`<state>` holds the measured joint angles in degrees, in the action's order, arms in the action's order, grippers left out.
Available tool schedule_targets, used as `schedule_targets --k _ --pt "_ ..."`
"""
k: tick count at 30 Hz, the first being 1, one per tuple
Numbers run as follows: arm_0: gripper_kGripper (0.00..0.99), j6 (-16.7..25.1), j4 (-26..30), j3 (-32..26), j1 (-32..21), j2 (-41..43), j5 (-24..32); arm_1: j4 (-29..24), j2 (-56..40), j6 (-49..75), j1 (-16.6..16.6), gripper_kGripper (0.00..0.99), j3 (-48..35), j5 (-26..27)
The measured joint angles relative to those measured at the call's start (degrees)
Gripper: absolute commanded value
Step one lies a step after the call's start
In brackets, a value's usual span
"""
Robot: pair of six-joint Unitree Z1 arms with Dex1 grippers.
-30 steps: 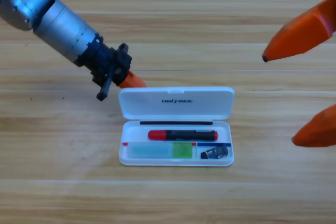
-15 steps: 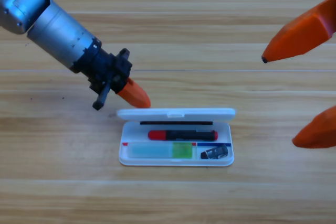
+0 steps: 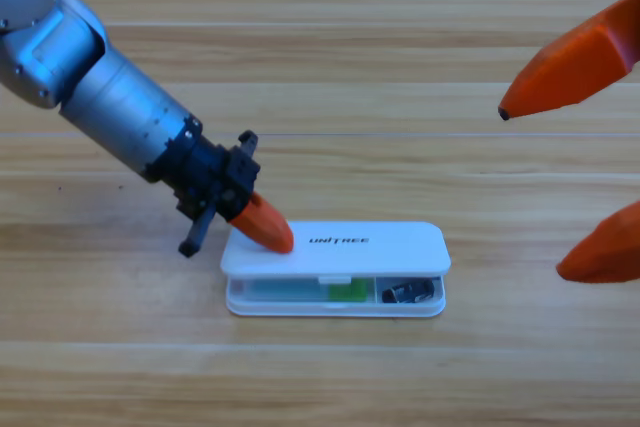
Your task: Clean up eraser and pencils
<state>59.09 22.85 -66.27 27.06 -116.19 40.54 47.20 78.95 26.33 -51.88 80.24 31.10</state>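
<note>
— Two arms are in view; which one is working?

— Only the left one. It reaches in from the far left corner, and the left gripper [image 3: 262, 224] rests its orange tip on the left end of the white lid [image 3: 340, 247] of the case [image 3: 335, 304]. Just one orange jaw shows, so whether the pair is together or apart, I cannot tell.

— How does the lid sit?

— Tilted low over the tray, nearly down. A narrow gap remains along the near edge, and the lettering on top faces up.

— Can you see the contents through that gap?

— Partly. The eraser [image 3: 405, 293], a small dark block, lies in the right compartment near the front. Left of it shows the bright green end of the pale stick [image 3: 345, 291], its whitish body running on toward the left under the lid. The red marker is covered by the lid.

— And the other arm?

— The right gripper [image 3: 580, 162] waits at the right edge, large and cut off, its two orange jaws wide apart and holding nothing, well away from the case.

— What is underneath everything?

— A wooden table [image 3: 330, 47], planks running left to right.
</note>
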Motion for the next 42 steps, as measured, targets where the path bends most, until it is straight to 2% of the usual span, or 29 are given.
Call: schedule_targets --k 9,26,32,37,41,42 --pt "0.000 0.4 -5.8 5.6 1.1 0.0 -1.2 0.0 0.1 -0.1 0.0 0.959 0.0 0.0" --pt "0.000 0.9 -12.7 9.0 1.5 0.0 -2.6 0.0 0.3 -0.2 0.0 0.959 0.0 0.0" --pt "0.000 0.9 -12.9 9.0 1.7 0.1 -2.8 0.0 0.3 -0.2 0.0 0.959 0.0 0.0" --pt "0.000 0.8 -10.2 9.1 1.9 2.1 -3.7 0.0 0.3 -0.2 0.0 0.959 0.0 0.8" --pt "0.000 -0.6 -0.7 8.3 2.0 8.0 -4.6 0.0 0.3 -0.2 0.0 0.959 0.0 1.3" --pt "0.161 -1.4 2.5 7.1 2.1 10.2 -4.6 0.0 0.3 -0.2 0.0 0.959 0.0 1.3"
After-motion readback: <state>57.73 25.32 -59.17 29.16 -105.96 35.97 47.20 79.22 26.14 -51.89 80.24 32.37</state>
